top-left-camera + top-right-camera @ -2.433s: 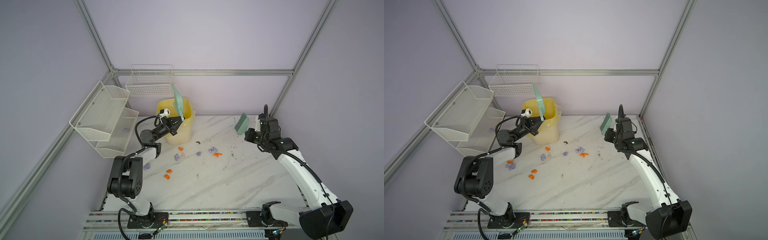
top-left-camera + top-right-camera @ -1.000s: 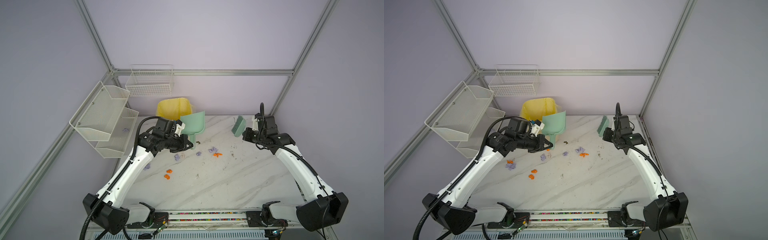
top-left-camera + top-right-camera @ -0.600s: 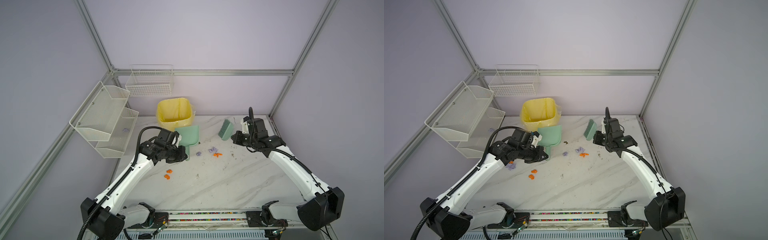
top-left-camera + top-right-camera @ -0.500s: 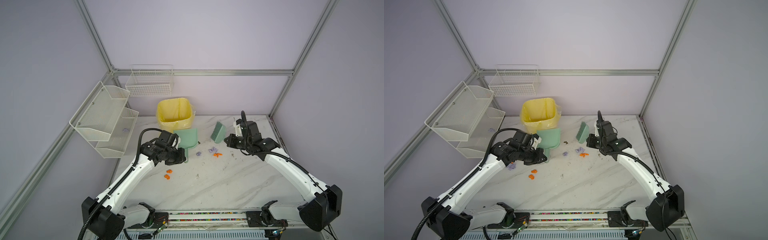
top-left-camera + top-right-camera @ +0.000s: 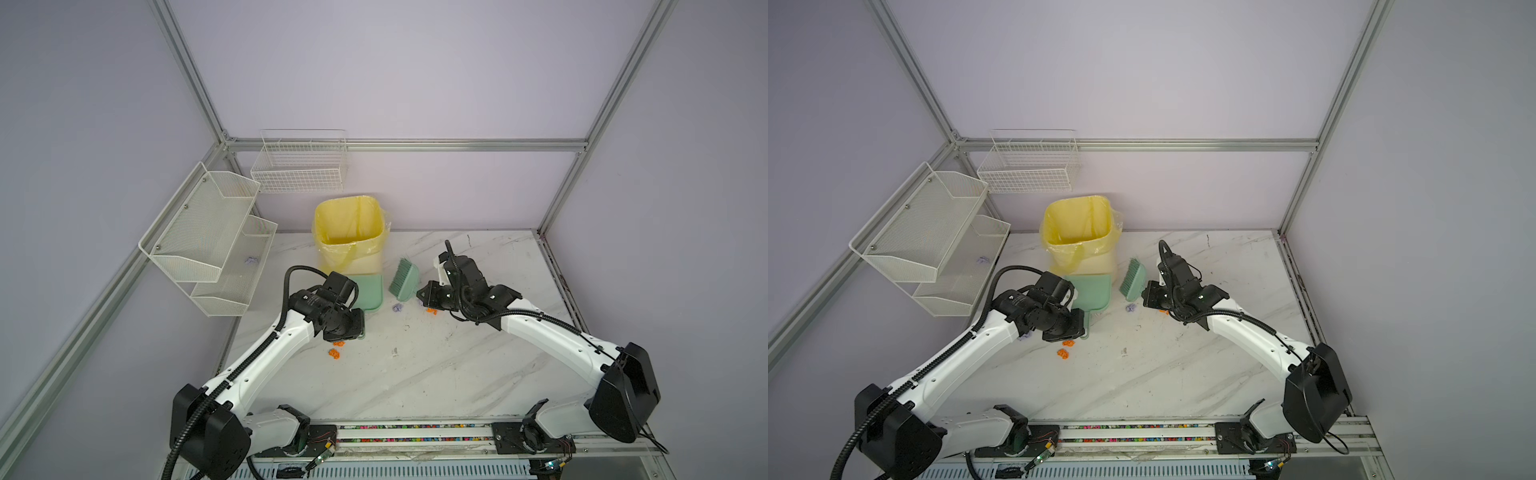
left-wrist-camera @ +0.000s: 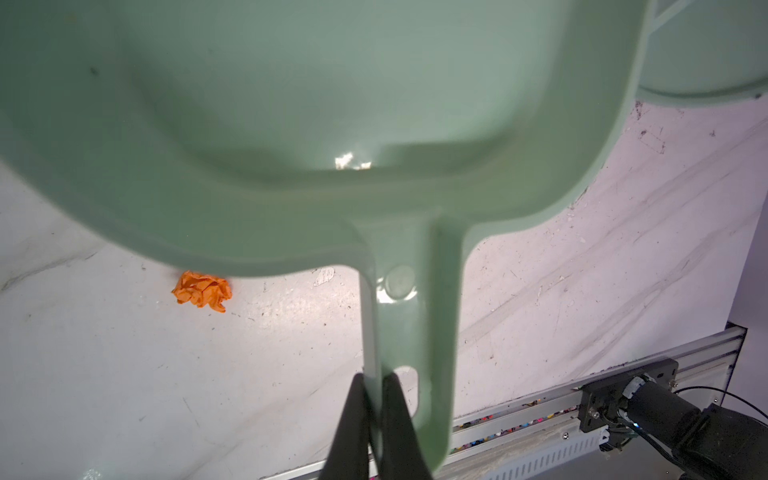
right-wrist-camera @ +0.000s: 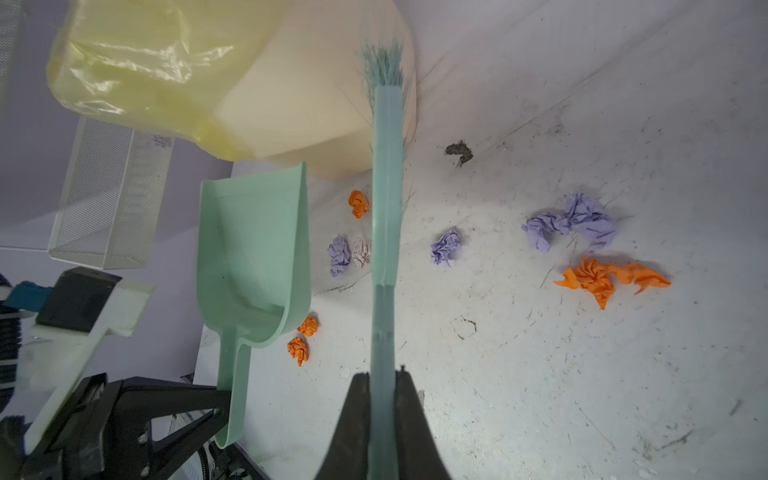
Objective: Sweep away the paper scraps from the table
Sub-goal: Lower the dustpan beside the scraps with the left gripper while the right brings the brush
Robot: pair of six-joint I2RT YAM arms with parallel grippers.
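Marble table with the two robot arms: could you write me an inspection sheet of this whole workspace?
Surface: white marble table, scuffed and smudged.
Job's things: orange and lilac paper scraps lie loose between the arms; dustpan is empty.
Clutter: dark dirt clump near the yellow-lined bin.
Hands: left hand shut on the dustpan's handle; right hand shut on the brush.
Cables: black cable loops above each wrist.
Surroundings: mesh shelves and wire basket on lilac walls.
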